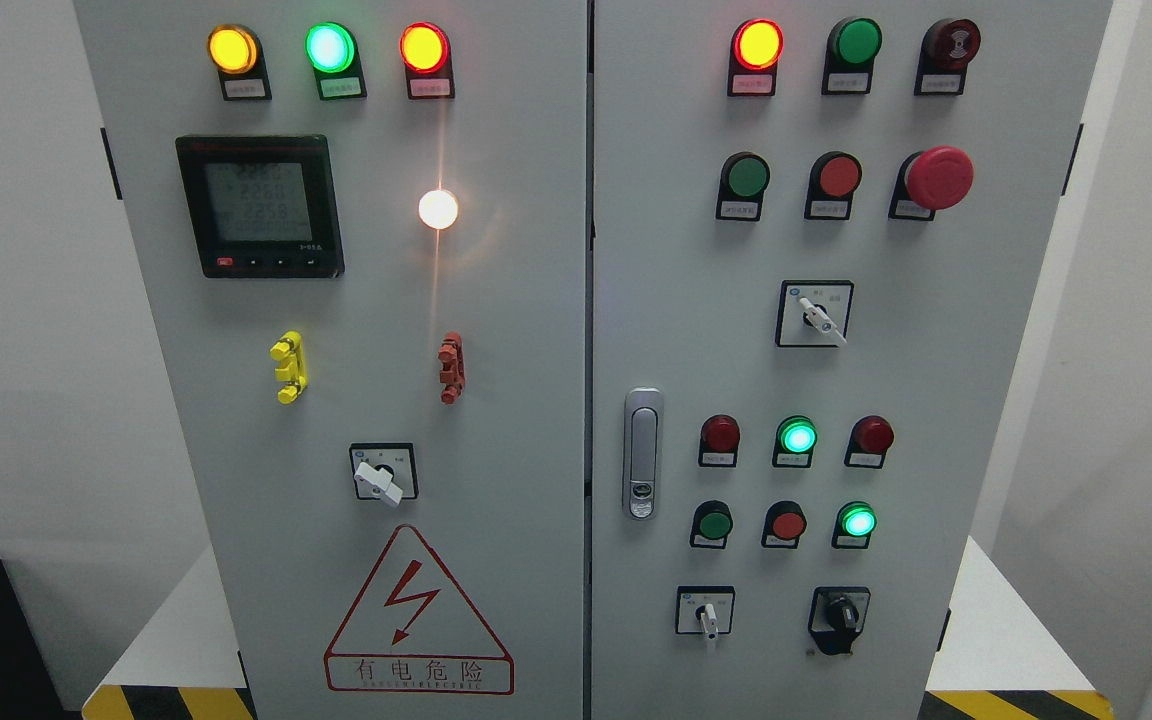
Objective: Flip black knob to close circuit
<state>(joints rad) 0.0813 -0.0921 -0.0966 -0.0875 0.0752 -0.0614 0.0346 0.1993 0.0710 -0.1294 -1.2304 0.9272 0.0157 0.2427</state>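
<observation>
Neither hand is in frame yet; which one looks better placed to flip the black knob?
Probably the right. The black knob sits at the lower right of the right-hand door, right of the door handle, so the right arm need not cross over.

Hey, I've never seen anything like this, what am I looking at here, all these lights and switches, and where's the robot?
This single picture comes from a camera on a humanoid robot's head, facing a grey electrical cabinet with two doors. Neither robot hand is in view yet, so nothing is held. The left door carries four lit lamps, a digital meter, yellow and red clips, a white selector switch and a red lightning warning triangle. The right door has rows of red and green lamps and buttons, a big red mushroom button, a metal door handle and more selectors. The black knob, at the lower right, is the one the robot must turn.
</observation>
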